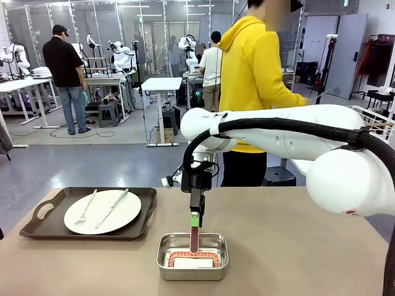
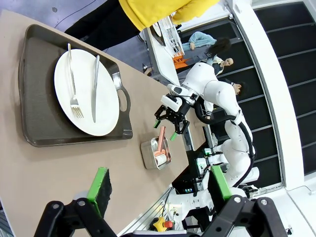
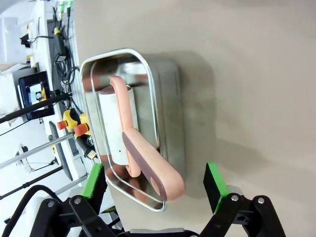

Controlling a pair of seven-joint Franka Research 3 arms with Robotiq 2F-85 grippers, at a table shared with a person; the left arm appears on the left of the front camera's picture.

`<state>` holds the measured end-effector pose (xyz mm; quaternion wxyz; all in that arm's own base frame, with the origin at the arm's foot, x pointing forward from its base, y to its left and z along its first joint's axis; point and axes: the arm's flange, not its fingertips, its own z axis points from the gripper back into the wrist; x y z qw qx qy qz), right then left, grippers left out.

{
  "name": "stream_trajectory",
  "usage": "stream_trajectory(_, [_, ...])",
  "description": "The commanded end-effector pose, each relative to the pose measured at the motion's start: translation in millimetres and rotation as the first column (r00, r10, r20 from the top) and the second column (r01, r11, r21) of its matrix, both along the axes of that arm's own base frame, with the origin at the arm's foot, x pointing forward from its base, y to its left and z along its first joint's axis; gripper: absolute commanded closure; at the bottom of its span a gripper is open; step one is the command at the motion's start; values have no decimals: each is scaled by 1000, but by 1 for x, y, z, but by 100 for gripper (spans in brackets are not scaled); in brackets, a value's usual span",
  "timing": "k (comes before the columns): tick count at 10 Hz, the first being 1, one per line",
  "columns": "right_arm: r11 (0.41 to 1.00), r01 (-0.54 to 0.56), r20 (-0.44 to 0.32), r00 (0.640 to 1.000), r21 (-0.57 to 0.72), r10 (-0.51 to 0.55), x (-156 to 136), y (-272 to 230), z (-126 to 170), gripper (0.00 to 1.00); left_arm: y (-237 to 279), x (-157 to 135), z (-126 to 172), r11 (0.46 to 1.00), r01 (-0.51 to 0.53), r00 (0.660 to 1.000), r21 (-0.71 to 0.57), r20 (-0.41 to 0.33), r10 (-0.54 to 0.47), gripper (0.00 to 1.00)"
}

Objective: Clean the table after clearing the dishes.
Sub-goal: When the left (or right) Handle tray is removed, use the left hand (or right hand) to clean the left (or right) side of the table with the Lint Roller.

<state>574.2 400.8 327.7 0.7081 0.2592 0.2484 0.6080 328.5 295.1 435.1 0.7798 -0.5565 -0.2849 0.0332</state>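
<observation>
On the table [image 1: 296,246], a tray [image 1: 37,229] with a plate [image 1: 133,213], fork [image 1: 86,208] and knife [image 1: 114,208] sits at our left. A steel pan [image 1: 164,259] near the front middle holds a pink-handled lint roller. Our right gripper [image 1: 195,223] hangs wide open and empty just over the handle [image 3: 148,165]. We should sink straight down, centre the handle between the pads [image 3: 94,180], then close. Our left gripper [image 2: 160,185], also open and empty, hangs high above the table.

No text can be read; the red marking [image 1: 352,211] on the right arm [image 1: 345,176] is too small.
</observation>
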Motion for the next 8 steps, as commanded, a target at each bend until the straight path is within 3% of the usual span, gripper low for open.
stream_trajectory(1, [999, -14, -35, 999, 42, 16, 6, 4, 5, 0, 1, -3, 2, 1000, 1, 1000, -2, 4, -1, 0])
stream_trajectory(7, [999, -23, -35, 999, 33, 24, 6, 12, 6, 0, 1, -3, 2, 1000, 1, 1000, -2, 4, -1, 0])
stream_trajectory(8, [999, -28, -36, 999, 28, 29, 6, 11, 6, 10, 1, -3, 2, 1000, 1, 1000, -2, 4, -1, 0])
